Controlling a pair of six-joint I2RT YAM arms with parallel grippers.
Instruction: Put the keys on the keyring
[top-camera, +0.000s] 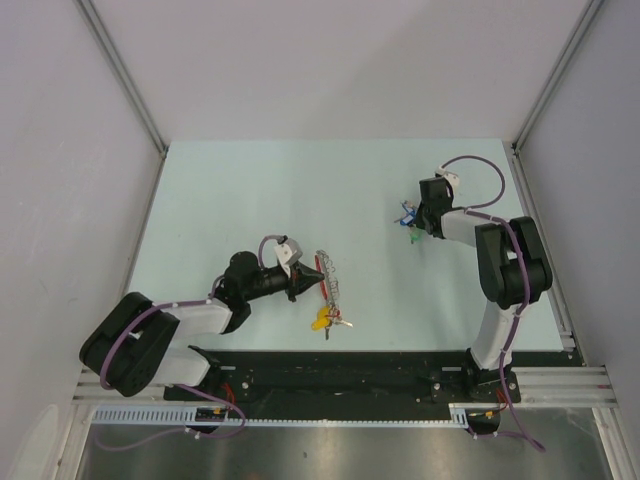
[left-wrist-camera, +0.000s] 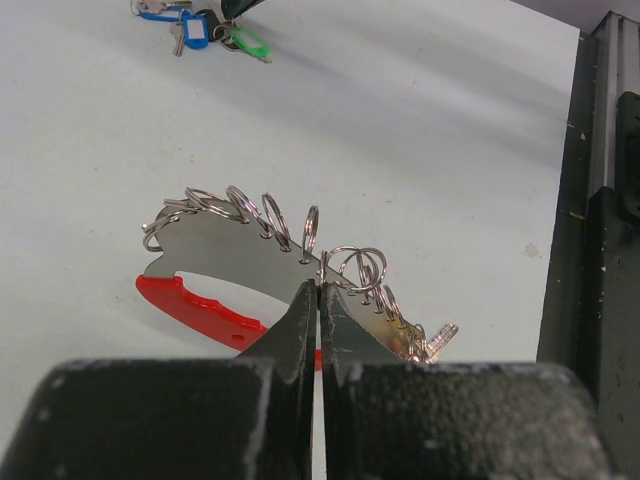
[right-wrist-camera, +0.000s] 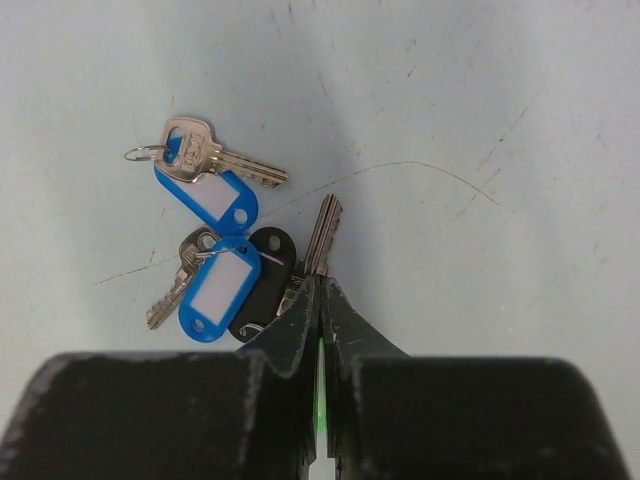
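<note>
The keyring (top-camera: 330, 275) is a curved silvery plate with several rings along its edge (left-wrist-camera: 270, 225) and a red loop (left-wrist-camera: 195, 305); yellow and red tags (top-camera: 324, 320) lie at its near end. My left gripper (left-wrist-camera: 318, 290) is shut on the plate's edge; in the top view it (top-camera: 303, 281) sits just left of the keyring. The keys (top-camera: 408, 215) lie at the right. My right gripper (right-wrist-camera: 319, 285) is shut on one key whose blade (right-wrist-camera: 323, 232) sticks out forward, and green shows between the fingers. Two blue-tagged keys (right-wrist-camera: 212, 195) and a black tag (right-wrist-camera: 262, 275) lie beside it.
The pale green table (top-camera: 250, 200) ends at a black rail (top-camera: 330, 370) along the near edge, seen at the right of the left wrist view (left-wrist-camera: 600, 200). White walls and metal posts (top-camera: 120, 70) enclose the back and sides. The key bunch shows far off in the left wrist view (left-wrist-camera: 200, 25).
</note>
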